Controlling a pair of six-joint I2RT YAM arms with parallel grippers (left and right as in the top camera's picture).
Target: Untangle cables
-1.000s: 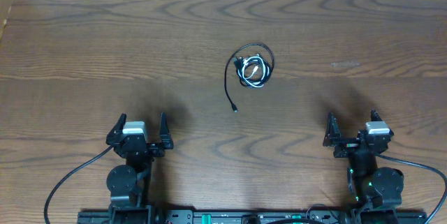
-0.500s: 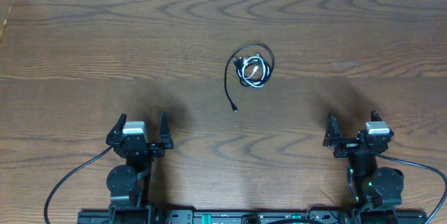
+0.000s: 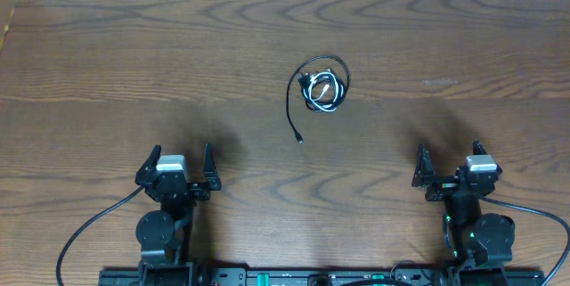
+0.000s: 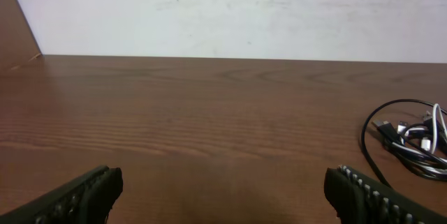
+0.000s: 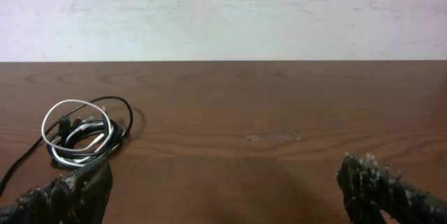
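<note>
Overhead, black and white cables (image 3: 322, 88) coiled together on table (image 3: 107, 54), left pincer (image 3: 181, 155) spread, right pincer (image 3: 449, 152) spread

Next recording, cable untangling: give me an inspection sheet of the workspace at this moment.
Surface: brown wooden table, with one faint pale smudge.
Job's things: black cord and white cord coiled together mid-table, the black tail trailing toward the arms; not yet untangled.
Clutter: nothing seen.
Grippers: left gripper and right gripper both open and empty at the near edge, apart from the cords.
Cables: thick black arm wires run from the arm bases, apart from the cords.
Surroundings: white wall behind the table.
</note>
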